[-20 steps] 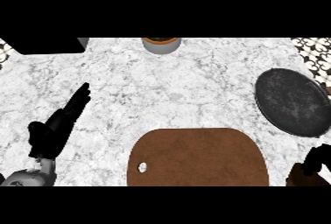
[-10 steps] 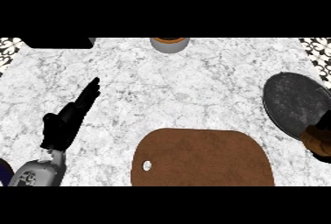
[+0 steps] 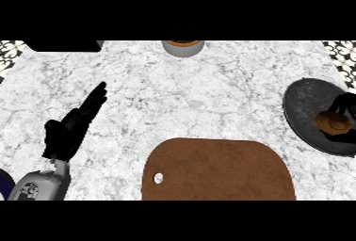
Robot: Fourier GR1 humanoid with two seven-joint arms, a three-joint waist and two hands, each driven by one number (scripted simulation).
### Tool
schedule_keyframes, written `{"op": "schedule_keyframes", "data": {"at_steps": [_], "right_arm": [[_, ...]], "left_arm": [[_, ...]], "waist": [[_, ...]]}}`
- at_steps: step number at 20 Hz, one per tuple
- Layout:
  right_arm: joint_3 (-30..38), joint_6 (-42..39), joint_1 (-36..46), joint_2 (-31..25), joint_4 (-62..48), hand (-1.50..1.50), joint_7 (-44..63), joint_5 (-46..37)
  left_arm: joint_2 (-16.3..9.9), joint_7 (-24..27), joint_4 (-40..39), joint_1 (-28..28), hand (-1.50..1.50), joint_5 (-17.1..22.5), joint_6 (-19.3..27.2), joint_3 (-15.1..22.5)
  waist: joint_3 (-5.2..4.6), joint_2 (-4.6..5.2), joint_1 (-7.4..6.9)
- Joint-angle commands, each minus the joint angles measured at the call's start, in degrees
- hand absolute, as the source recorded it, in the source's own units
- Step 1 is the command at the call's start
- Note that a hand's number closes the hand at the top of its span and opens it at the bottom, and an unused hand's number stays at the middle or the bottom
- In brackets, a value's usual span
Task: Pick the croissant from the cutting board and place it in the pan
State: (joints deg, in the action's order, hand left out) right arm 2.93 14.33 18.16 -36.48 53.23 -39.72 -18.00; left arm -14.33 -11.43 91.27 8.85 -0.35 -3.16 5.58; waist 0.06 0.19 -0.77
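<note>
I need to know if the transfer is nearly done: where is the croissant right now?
In the head view, the croissant is at the far right, over the dark pan, with the right hand curled round it; the cutting board is bare.

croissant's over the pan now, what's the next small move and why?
Probably open the right hand and let go. The croissant already sits over the dark pan, well inside its rim, and the cutting board is bare, so only the release looks left. The left hand rests open at the view's left.
</note>
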Motion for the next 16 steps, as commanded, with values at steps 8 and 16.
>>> {"op": "schedule_keyframes", "data": {"at_steps": [8, 16], "right_arm": [[-1.25, 0.34, 14.72, -0.49, -28.26, -1.50, 7.14, -9.81], [2.60, -7.40, 24.77, 2.45, -40.32, -1.50, -0.68, -6.85]], "left_arm": [[1.44, 0.54, -1.55, 2.04, 0.00, -2.40, -0.89, 0.77], [3.33, 0.53, -0.48, 0.49, 0.00, -3.65, -0.02, 2.12]], "waist": [[0.00, 0.93, -2.17], [0.25, 1.04, -2.83]]}}
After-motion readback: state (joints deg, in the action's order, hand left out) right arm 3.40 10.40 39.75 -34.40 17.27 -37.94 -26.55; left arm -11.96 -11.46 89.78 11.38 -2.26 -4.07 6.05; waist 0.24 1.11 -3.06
